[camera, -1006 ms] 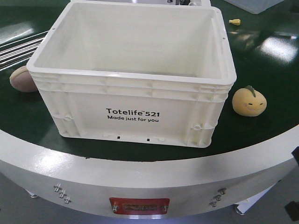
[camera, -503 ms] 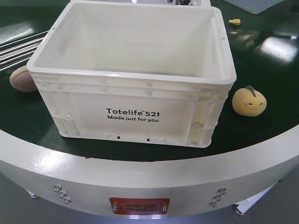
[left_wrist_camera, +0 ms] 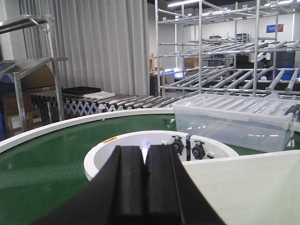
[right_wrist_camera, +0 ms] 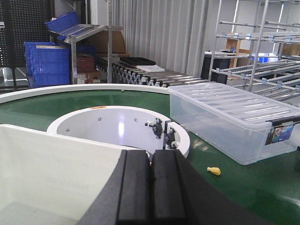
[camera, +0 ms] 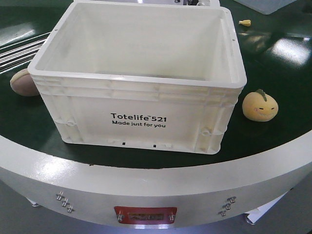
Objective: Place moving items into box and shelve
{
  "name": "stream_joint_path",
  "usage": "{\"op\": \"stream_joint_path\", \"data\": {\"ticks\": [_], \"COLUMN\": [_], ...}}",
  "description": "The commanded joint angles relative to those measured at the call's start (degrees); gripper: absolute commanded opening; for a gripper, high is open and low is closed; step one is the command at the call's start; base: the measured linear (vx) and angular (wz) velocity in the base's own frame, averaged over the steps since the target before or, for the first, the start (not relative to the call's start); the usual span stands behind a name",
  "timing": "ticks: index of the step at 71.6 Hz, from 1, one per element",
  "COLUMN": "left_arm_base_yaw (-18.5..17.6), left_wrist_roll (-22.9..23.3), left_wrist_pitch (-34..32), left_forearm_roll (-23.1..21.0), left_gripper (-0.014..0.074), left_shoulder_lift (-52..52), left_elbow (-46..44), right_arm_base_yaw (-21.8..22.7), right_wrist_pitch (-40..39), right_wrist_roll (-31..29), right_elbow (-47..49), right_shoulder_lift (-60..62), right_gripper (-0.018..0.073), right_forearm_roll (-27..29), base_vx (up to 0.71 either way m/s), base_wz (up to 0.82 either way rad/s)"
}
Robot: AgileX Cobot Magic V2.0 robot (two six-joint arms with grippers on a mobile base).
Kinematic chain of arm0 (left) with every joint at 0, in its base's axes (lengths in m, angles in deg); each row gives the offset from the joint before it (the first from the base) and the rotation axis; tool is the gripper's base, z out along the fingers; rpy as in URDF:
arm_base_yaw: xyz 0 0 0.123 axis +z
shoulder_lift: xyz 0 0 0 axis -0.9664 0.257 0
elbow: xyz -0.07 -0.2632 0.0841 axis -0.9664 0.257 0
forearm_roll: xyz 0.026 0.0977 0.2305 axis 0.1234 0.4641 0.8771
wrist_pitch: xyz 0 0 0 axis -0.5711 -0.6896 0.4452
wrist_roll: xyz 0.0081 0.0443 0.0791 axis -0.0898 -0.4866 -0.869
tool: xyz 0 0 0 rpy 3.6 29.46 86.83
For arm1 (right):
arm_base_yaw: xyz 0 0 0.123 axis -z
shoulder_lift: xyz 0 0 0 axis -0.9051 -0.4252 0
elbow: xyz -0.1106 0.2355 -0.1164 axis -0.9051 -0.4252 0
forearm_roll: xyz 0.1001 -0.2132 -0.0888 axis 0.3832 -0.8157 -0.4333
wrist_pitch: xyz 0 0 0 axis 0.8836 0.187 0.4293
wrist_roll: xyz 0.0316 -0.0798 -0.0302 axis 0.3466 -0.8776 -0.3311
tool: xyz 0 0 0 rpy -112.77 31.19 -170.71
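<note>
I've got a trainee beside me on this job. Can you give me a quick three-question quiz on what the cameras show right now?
1. True or false: the peach plush toy lies inside the box.
2. The left gripper and right gripper are: A) both open, B) both shut and empty, C) one holding a toy.
3. In the front view, what lies on the green belt at the picture's left of the box?
Key: 1 false, it lies on the belt beside the box. 2 B. 3 a brownish round item, partly hidden by the box.

The box [camera: 136, 112] stands on the worktop [camera: 273, 146]. A plush peach [camera: 260, 106] lies just beside its right side, a rounded item [camera: 22, 83] against its left. A small peg [camera: 244, 22] lies behind, right.
</note>
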Motion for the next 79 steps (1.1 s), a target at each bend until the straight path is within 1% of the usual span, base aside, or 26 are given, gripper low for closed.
{"op": "stream_joint_path", "data": {"ticks": [1, 11, 17, 23, 28, 34, 41, 42, 48, 54, 57, 61, 70, 79], "left_arm_base_yaw": [0.0, 0.0, 0.0, 0.0, 0.0, 0.0, 0.0, 0.0, 0.0, 0.0, 0.0, 0.0, 0.3, 2.5], "left_wrist_roll": [0.7, 0.7, 0.7, 0.6, 0.6, 0.6, 0.6, 0.6, 0.6, 0.6, 0.6, 0.7, 0.7, 0.7], "left_wrist_pitch": [-4.5, -5.4, -5.2, -5.1, -5.2, -5.2, -4.4, -4.2, -3.5, -3.5, -3.5, -3.5, -3.4, -3.3], "left_forearm_roll": [-0.5, -0.5, -0.5, -0.4, -0.4, -0.4, -0.4, -0.4, -0.4, -0.4, -0.4, -0.4, -0.4, -0.4], "left_gripper": [-0.0027, -0.002, 0.0004, 0.0043, 0.0095, 0.0176, 0.0311, 0.033, 0.0442, 0.0519, 0.0544, 0.0561, 0.0556, 0.0556], "left_shoulder_lift": [-0.2, -0.2, -0.2, -0.2, -0.2, -0.2, -0.2, -0.2, -0.2, -0.2, -0.2, -0.2, -0.2, -0.8], "left_elbow": [-2.3, -2.3, -2.3, -2.3, -2.3, -2.3, -2.3, -2.3, -2.3, -2.3, -2.3, -2.3, -2.3, -2.3], "right_arm_base_yaw": [0.1, 0.1, 0.1, 0.1, 0.1, 0.1, 0.1, 0.1, 0.1, 0.1, 0.1, 0.1, 0.1, 0.2], "right_wrist_pitch": [-4.6, -5.0, -4.8, -4.8, -4.8, -4.8, -4.9, -4.9, -4.9, -4.9, -5.0, -5.0, -5.0, -4.7], "right_wrist_roll": [0.2, 0.3, 0.2, 0.1, 0.1, 0.1, 0.1, 0.1, 0.1, 0.1, 0.1, 0.2, 0.3, 1.0], "right_elbow": [2.0, 2.0, 2.0, 2.0, 2.0, 2.0, 2.0, 2.0, 2.0, 2.0, 2.0, 2.0, 2.0, 2.0], "right_shoulder_lift": [-0.2, -0.2, -0.2, -0.2, -0.2, -0.2, -0.2, -0.2, -0.2, -0.2, -0.2, -0.2, -0.2, -0.2], "right_gripper": [-0.0015, -0.0013, 0.0, 0.0039, 0.0096, 0.0207, 0.0378, 0.0414, 0.055, 0.0658, 0.0689, 0.0709, 0.0699, 0.0681], "right_forearm_roll": [-0.7, -0.7, -0.7, -0.7, -0.8, -0.8, -0.8, -0.8, -0.8, -0.8, -0.7, -0.7, -1.8, -4.3], "base_vx": [0.0, 0.0, 0.0, 0.0, 0.0, 0.0, 0.0, 0.0, 0.0, 0.0, 0.0, 0.0, 0.0, 0.0], "base_wz": [0.0, 0.0, 0.0, 0.0, 0.0, 0.0, 0.0, 0.0, 0.0, 0.0, 0.0, 0.0, 0.0, 0.0]}}
